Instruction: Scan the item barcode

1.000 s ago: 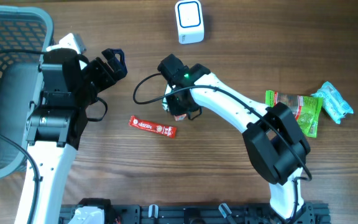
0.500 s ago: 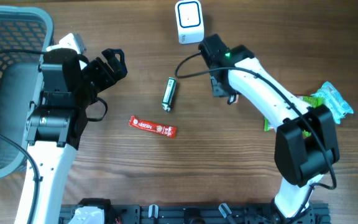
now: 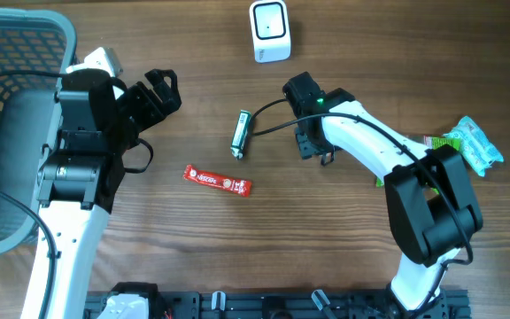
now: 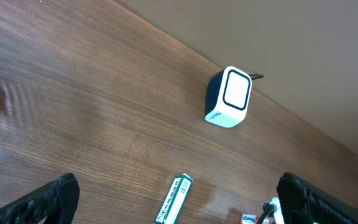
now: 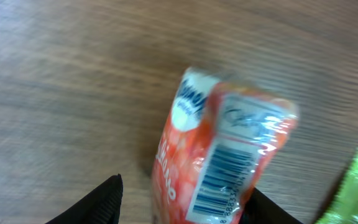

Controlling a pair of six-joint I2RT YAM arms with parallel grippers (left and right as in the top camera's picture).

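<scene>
Brown wood counter (image 3: pixel 326 248) carries the orange packet (image 5: pixel 219 155), barcode up, just beside a green packet (image 3: pixel 441 164), right at the right hand's fingertips. It looks light, soft, crinkly and slippery; pinch its long sides. That hand is open and empty. The scanner (image 3: pixel 270 31) sits at twelve o'clock.

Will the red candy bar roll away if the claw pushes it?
The red candy bar lies flat and thin on the table, so it probably slides rather than rolls. It looks small, so likely light. Its plastic-looking wrapper may slip.
</scene>
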